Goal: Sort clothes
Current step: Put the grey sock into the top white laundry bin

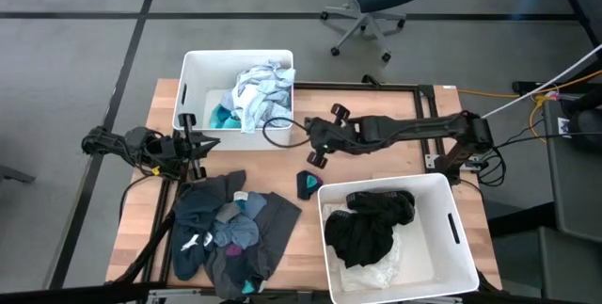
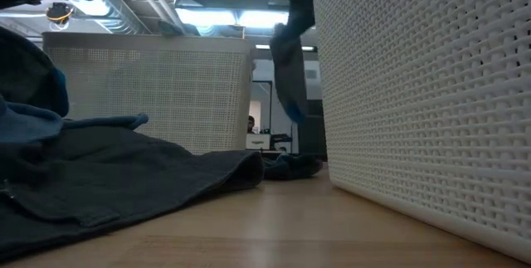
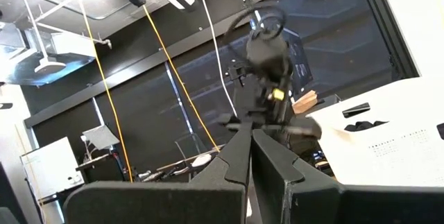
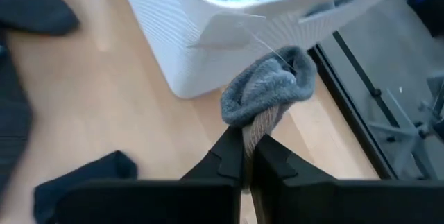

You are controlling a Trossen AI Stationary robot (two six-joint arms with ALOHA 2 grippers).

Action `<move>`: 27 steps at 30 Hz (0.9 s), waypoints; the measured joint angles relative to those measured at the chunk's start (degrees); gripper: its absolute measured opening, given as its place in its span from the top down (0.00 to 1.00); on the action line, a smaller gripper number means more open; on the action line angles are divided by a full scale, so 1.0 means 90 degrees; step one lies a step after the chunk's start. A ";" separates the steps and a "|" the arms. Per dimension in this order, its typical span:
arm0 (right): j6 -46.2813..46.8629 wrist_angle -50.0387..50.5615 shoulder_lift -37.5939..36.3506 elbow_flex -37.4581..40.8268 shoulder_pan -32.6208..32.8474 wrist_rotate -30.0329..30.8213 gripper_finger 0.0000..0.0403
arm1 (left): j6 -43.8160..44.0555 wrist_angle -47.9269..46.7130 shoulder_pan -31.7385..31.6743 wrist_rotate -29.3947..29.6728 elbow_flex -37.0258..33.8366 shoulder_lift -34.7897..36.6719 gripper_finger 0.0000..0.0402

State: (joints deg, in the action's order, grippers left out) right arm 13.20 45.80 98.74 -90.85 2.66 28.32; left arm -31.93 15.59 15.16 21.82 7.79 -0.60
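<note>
Two dark fingers of the right gripper (image 4: 248, 156) pinch a grey sock (image 4: 267, 93), which hangs bunched above the wooden table (image 1: 141, 200) between the two white bins. The far bin (image 1: 193, 83) holds pale and teal garments (image 1: 256, 97); the near bin (image 1: 451, 238) holds black clothing (image 1: 372, 227) over something white. One small dark sock (image 1: 308, 184) lies just beside the near bin. More dark clothes (image 1: 226, 233) lie heaped on the table's left. The left gripper (image 1: 196, 144), fingers pressed together and empty, waits beside the far bin.
</note>
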 joint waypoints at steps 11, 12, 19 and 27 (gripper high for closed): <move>0.0000 0.0443 0.0000 -0.0959 0.0737 0.0308 0.96 | -0.0001 -0.0001 0.0000 0.0000 0.0000 0.0001 0.99; -0.0001 0.0459 0.0004 -0.1006 0.0784 0.0305 0.96 | -0.0001 0.0000 0.0000 0.0000 0.0000 0.0000 0.99; -0.0001 0.0468 0.0007 -0.1267 0.1013 0.0303 0.96 | -0.0001 0.0000 0.0000 0.0000 0.0000 0.0000 0.99; -0.0003 0.0464 0.0007 -0.1588 0.1053 0.0240 0.96 | -0.0001 0.0000 0.0000 0.0000 0.0000 0.0000 0.99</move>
State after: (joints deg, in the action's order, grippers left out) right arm 13.17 49.98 98.80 -105.14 12.14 30.48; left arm -31.94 15.59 15.16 21.82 7.79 -0.60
